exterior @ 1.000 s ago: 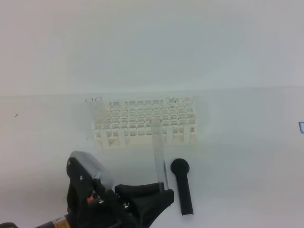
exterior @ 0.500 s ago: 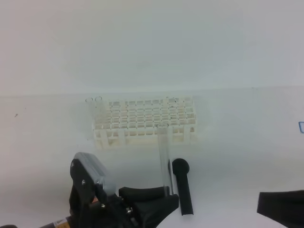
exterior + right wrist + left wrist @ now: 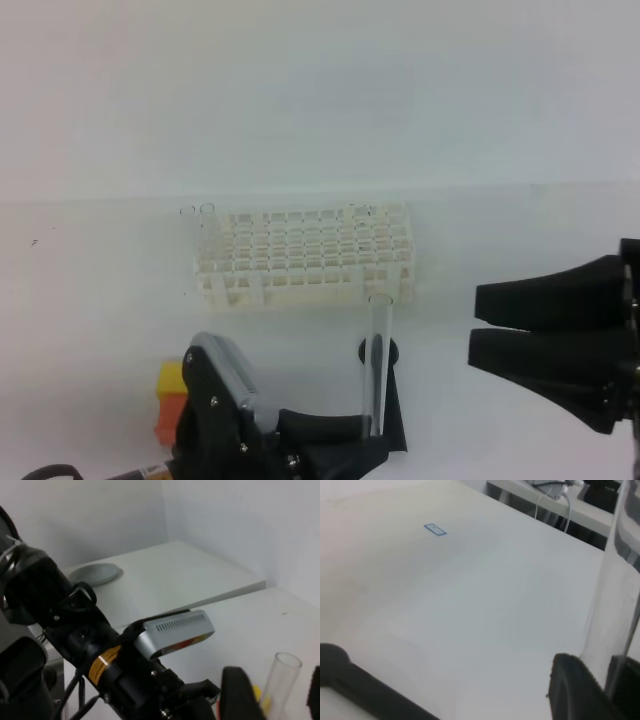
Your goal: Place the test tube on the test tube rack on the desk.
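Glass, exterior high: the test tube stood upright, pinched by the left gripper, just before the test tube rack on the desk.
Right gripper: jaws parted, holding nothing.
Left wrist: tube pinched.
Right wrist: rim visible.
Advice: keep vertical, centre over one hole.
Writing: none legible.

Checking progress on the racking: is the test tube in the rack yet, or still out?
Out. The test tube stands upright in the shut left gripper, in front of the rack, not in any hole.
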`<state>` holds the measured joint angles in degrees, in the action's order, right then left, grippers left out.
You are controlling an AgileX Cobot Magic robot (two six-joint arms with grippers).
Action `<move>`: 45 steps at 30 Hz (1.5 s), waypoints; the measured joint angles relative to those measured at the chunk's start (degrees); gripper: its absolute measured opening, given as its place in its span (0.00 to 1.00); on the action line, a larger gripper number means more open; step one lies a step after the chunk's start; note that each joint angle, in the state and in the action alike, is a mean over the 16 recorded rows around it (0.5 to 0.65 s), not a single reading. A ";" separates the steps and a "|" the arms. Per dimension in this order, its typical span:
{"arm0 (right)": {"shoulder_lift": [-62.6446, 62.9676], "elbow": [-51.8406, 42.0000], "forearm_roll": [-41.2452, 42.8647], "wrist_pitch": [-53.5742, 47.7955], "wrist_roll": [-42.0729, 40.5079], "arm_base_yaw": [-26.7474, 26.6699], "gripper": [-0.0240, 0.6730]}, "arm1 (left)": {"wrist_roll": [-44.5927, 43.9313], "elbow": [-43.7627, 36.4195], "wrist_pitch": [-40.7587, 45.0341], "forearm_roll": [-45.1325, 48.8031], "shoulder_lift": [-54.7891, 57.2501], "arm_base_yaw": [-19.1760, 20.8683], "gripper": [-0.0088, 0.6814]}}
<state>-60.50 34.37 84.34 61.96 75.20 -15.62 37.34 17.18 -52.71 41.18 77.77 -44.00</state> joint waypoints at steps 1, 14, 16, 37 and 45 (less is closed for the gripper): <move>-0.93 0.45 -0.31 -0.37 -0.02 -0.40 0.37 | -0.49 0.04 -0.31 -0.02 0.27 0.02 0.03; -10.47 3.15 -6.99 -2.97 -2.45 -3.47 0.57 | -4.13 0.32 -6.65 -4.38 1.40 0.22 0.06; -11.65 3.53 -8.07 -2.53 -3.05 -3.79 0.57 | -4.23 0.32 -7.28 -5.16 1.43 0.22 0.05; -22.03 11.21 -11.42 -0.26 -5.24 -10.74 0.57 | -3.64 0.33 -7.44 -6.09 1.55 0.17 0.03; -23.93 14.04 -9.64 -0.59 -4.42 -11.93 0.57 | 0.74 0.33 -7.37 -5.50 1.53 0.16 0.02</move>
<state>-84.43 48.41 74.70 61.38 70.77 -27.54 38.07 17.51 -60.08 35.68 79.30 -43.85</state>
